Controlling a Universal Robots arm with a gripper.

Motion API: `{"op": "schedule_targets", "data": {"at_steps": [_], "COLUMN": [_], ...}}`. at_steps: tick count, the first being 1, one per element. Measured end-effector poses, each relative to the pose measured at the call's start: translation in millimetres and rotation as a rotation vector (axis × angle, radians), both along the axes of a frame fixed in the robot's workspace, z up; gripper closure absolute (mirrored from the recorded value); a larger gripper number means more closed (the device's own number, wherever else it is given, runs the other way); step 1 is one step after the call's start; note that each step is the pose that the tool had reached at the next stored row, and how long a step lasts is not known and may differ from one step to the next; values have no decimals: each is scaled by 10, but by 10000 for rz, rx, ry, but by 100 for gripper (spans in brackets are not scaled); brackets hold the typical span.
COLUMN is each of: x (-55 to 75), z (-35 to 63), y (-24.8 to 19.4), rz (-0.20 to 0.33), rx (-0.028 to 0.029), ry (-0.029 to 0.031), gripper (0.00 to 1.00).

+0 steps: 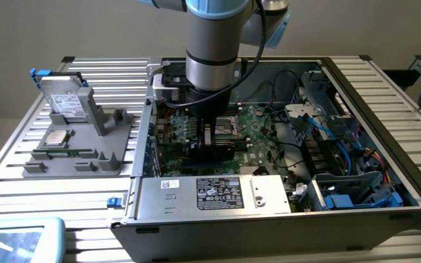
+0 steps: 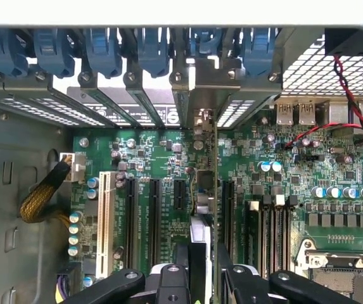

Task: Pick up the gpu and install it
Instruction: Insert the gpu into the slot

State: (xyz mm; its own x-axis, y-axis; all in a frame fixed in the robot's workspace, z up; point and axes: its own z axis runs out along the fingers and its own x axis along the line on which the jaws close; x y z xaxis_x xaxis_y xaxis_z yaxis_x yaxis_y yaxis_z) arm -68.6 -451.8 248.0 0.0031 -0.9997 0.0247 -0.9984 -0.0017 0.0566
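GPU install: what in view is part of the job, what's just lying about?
In the job:
- gpu, edge-on in the end effector
- motherboard
- open computer case

Lying about:
- hard drive, processor chip and memory stick on the grey holder
- power supply

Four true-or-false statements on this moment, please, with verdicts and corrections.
1. The claw grips the gpu, a flat expansion card seen edge-on, over the green motherboard. True.
2. The silver hard drive with white label lies inside the dark metal computer case. False: it stands in the grey holder outside the case, at the exterior view's left.
3. The long white slot holds a card. False: it is empty.
4. Blue cables run inside the case. True.
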Motion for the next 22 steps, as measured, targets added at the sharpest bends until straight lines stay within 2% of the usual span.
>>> {"op": "schedule_targets", "data": {"at_steps": [7, 22], "x": [-1, 3], "z": [-3, 5], "y": [-10, -15], "rz": [47, 111], "rx": [69, 69], "ry": [-1, 0], "gripper": [73, 73]}}
